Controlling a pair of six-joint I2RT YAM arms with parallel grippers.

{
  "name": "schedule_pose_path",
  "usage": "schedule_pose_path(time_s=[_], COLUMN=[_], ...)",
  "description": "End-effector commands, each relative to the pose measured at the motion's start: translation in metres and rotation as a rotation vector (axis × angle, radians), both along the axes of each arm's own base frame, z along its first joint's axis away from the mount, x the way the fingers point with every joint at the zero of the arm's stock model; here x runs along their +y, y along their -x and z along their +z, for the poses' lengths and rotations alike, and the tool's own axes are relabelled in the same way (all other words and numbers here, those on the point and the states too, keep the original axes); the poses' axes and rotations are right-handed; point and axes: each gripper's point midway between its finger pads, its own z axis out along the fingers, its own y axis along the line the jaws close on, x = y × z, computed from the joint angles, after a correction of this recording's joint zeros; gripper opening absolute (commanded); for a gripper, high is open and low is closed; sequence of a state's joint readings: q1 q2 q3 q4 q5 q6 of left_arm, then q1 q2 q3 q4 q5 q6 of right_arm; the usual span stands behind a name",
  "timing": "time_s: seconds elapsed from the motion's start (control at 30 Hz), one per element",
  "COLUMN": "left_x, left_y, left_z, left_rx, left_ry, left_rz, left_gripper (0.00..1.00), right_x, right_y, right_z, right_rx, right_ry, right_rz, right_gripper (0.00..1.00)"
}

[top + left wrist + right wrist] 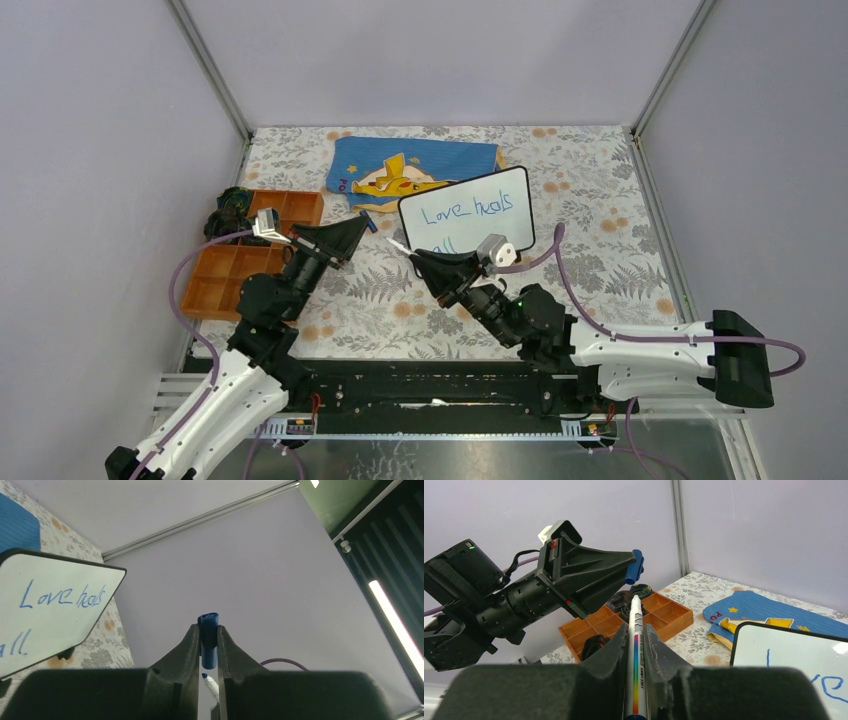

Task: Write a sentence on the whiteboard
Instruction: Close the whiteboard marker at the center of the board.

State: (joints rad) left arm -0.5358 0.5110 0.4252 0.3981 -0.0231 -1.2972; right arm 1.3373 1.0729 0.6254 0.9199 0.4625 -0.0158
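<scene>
Blue handwriting, the sentence [467,212], runs across the whiteboard [520,228] in two lines, "Love heals" above "all", so the writing looks finished to me. The whiteboard stands propped on the patterned worktop [600,200], and both arms meet just off its near-left corner. The right end effector [413,256] is clenched on a white marker pen [399,244]. The pen's long axis points leftward, away from the whiteboard, with its bare tip aimed at the left end effector [364,222]. That one is clenched on a blue cap [370,225], held crosswise between its fingers, just beside the whiteboard's left edge. Tip and cap are near but apart. The coming move, I judge, is capping, and it turns on lining the pen's axis up with the cap's open mouth. Which way that mouth faces is hard to make out: the right wrist view shows the cap side-on, and the left wrist view shows little more than its end above the fingers. The pen's rear is hidden inside the right end effector.
</scene>
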Motion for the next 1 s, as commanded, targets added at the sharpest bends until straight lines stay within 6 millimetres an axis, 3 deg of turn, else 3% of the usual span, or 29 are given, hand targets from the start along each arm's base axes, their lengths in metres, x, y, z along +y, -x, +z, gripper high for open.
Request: schedule_pose_path(time_s=[0.0,0.3,0.6,0.97], left_x=[0.006,0.028,0.021,0.019], left_y=[0.002,-0.016,-0.02,-0.017], left_z=[0.008,0.0,0.01,0.014], left_rx=[0.026,0.215,0.227,0.201], left_ry=[0.117,0.243,0.247,0.24], left_rz=[-0.013,0.107,0.084,0.063], left_gripper=[0.0,0.0,0.0,0.0], right_x=[0.001,-0.009,0.004,0.014], right_y=[0.007,0.0,0.0,0.0], right_z=[0.038,0.042,0.046,0.047], right_rx=[-0.033,-0.138,-0.248,-0.241], right_ry=[-0.12,-0.103,-0.065,-0.069], right_rz=[0.034,-0.076,-0.117,-0.105], right_gripper=[0.0,0.0,0.0,0.0])
